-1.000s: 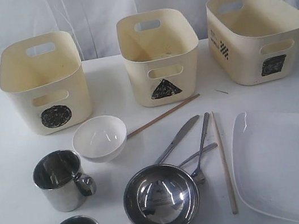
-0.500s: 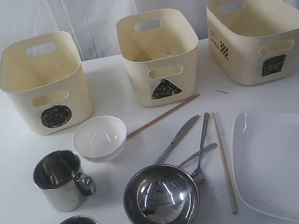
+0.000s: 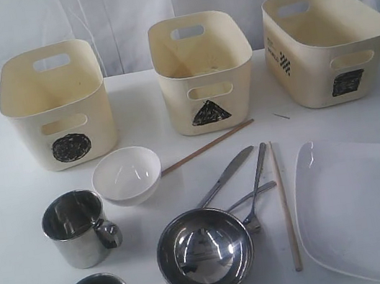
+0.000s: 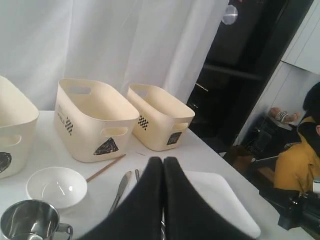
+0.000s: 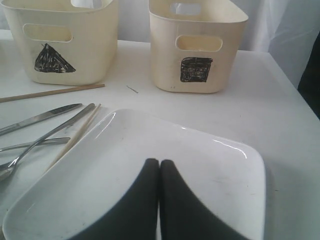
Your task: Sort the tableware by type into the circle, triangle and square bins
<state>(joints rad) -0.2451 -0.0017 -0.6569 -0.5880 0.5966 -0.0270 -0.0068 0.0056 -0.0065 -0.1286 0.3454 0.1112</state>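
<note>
This looks like a robot test room or a lab, not a home kitchen. A plain white table (image 3: 2,195) stands before a white curtain (image 3: 116,8) that hangs as a backdrop. Ahead of the jaws of the left gripper (image 4: 163,161), the triangle tub (image 4: 85,135) and the square tub (image 4: 155,120) carry shapes scribbled by hand in black. Farther off to one side of these jaws, beyond the table edge, a person in a yellow jacket (image 4: 297,162) is near black camera equipment (image 4: 300,217), with a tall dark structure (image 4: 250,65) behind.
</note>
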